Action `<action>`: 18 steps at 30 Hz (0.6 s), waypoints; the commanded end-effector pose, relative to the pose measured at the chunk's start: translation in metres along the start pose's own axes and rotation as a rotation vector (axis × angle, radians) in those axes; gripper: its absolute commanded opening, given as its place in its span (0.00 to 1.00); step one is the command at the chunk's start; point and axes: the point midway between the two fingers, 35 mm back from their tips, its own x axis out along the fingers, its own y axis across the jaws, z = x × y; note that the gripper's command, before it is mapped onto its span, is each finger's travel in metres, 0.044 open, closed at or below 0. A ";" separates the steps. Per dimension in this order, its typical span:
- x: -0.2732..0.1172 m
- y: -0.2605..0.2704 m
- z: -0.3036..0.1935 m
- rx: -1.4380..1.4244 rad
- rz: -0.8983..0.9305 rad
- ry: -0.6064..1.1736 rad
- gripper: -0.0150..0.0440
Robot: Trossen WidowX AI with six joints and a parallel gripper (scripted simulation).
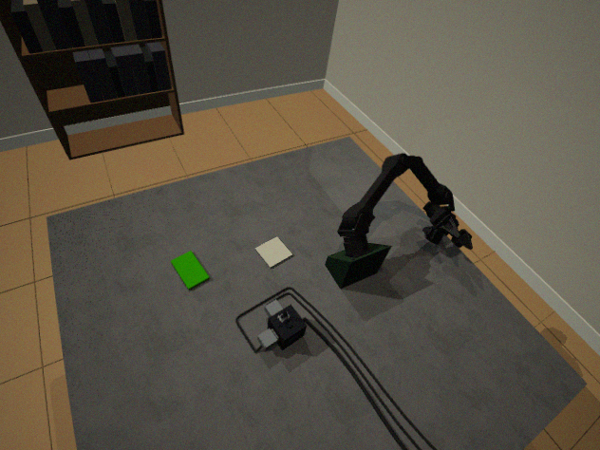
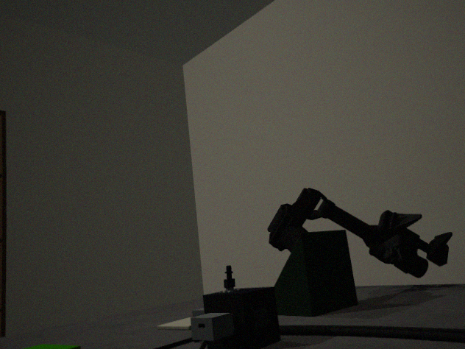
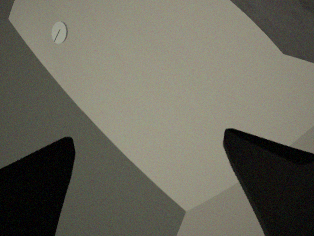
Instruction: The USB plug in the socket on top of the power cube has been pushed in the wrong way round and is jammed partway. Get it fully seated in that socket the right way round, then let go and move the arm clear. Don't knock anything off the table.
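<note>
The power cube point(image 1: 291, 329) point(image 2: 255, 314) is a dark block on the grey mat. The USB plug point(image 2: 229, 280) is small and black and stands upright on the cube's top. A thin strip of pale metal shows at its foot, so it is not flush with the top. In the top view it is a tiny shape with pale edges; which way round it faces I cannot tell. My gripper point(image 1: 448, 237) point(image 2: 435, 225) point(image 3: 150, 142) is open and empty, far from the cube, on the other side of the arm's base. The wrist view shows neither plug nor cube.
Grey plug blocks point(image 1: 268, 338) point(image 2: 212, 326) stick out of the cube's sides. Dark cables point(image 1: 237, 319) loop round it and run off front right. A white tile point(image 1: 273, 252) point(image 2: 178, 323), a green slab point(image 1: 190, 270) point(image 2: 52, 346) and my green base point(image 1: 361, 266) point(image 2: 328, 274) stand nearby.
</note>
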 end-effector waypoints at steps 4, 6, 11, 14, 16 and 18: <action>-0.015 0.001 0.007 0.046 -0.027 0.009 1.00; -0.032 0.001 0.006 0.148 -0.091 -0.003 1.00; -0.089 0.002 -0.004 0.475 -0.319 -0.088 1.00; -0.120 0.005 -0.006 0.584 -0.433 -0.135 1.00; -0.153 0.009 -0.006 0.659 -0.547 -0.181 1.00; -0.190 0.017 -0.004 0.732 -0.674 -0.243 1.00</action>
